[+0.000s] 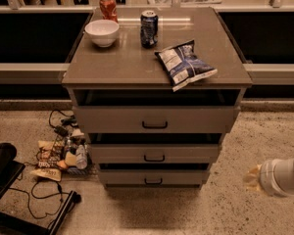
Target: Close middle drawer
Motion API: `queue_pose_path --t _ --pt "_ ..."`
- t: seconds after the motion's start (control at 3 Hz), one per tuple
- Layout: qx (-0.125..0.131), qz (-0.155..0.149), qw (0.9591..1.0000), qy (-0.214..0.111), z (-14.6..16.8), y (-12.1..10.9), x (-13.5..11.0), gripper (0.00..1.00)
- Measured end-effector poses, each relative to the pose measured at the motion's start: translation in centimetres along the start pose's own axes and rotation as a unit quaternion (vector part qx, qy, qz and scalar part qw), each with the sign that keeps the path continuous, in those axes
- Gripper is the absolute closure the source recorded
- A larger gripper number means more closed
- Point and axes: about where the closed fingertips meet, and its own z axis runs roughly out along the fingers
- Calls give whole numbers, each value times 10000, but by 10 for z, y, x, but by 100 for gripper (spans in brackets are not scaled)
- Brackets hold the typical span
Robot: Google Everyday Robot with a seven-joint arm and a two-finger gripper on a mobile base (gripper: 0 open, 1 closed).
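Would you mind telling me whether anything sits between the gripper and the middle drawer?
Nothing visible does. The gripper hangs low, right of the cabinet; only bare floor lies between it and the middle drawer.
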Motion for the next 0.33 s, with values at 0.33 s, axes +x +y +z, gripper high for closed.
queue_pose_path --t 0.33 --pt "323 -150 9966 749 -55 -21 -4 100"
